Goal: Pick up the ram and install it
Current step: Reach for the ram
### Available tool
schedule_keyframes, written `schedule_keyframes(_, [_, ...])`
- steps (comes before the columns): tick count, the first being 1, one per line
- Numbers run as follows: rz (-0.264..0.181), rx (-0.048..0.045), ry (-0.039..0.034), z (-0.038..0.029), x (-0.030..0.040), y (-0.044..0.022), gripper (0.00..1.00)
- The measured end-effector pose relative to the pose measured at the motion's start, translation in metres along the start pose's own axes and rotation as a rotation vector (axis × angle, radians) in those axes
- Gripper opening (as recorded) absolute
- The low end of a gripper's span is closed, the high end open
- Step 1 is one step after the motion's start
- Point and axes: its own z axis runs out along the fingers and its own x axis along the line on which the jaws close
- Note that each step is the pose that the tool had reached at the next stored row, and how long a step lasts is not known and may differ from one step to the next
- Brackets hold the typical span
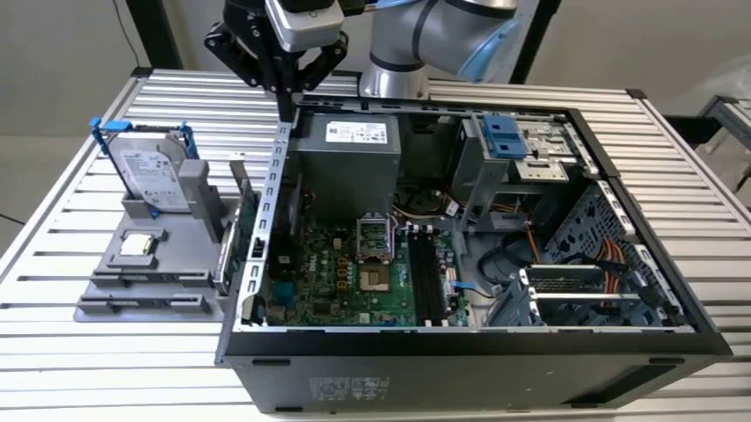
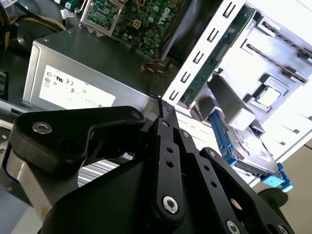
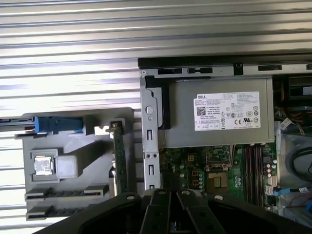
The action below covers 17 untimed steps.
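The hand (image 1: 285, 111) hangs from the arm over the far part of the tabletop (image 1: 105, 369). It is above the far corner of the computer case (image 1: 470, 374), on the exterior view's left. Its fingers are pressed together into a single narrow tip and pinch nothing. In the second wrist view the closed tip (image 2: 163, 104) points down at the corner of the case wall, beside the grey power supply (image 2: 87, 78).

The case lies open in the middle of the tabletop, and its front reaches the near edge. Inside it, the power supply (image 1: 346, 167) sits at the far side. The green motherboard (image 1: 334, 277) lies nearer, with its dark memory slots (image 1: 428, 281) beside the processor socket.

A grey holder (image 1: 153, 303) rests on the tabletop between the case and the tabletop edge on the exterior view's left.

- The ram (image 1: 241, 220) stands on its long edge in the two dark slots at the near end of the holder. It is outside the case and apart from the hand. In the first wrist view it appears edge-on as two dark strips at the lower left. In the second wrist view it appears as two dark strips beyond the perforated wall.
- The hard drive (image 1: 153, 171), in its blue frame, stands upright at the far end of the holder.
- The processor chip (image 1: 140, 245) lies flat in a recess nearer the middle of the holder.
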Motion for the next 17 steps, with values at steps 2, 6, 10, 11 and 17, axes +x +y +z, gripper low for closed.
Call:
schedule_keyframes(2, [0.0, -0.0001, 0.0, 0.0, 0.0016, -0.0001, 0.0])
schedule_keyframes(6, [0.0, -0.0001, -0.0001, 0.0, 0.0044, -0.0003, 0.0])
schedule_keyframes(10, [0.0, 0.0, 0.0, -0.0001, 0.0073, -0.0005, 0.0])
schedule_keyframes(11, [0.0, 0.0, 0.0, -0.0002, 0.0081, -0.0006, 0.0])
schedule_keyframes(17, [0.0, 0.0001, 0.0, -0.0003, 0.0131, -0.0009, 0.0])
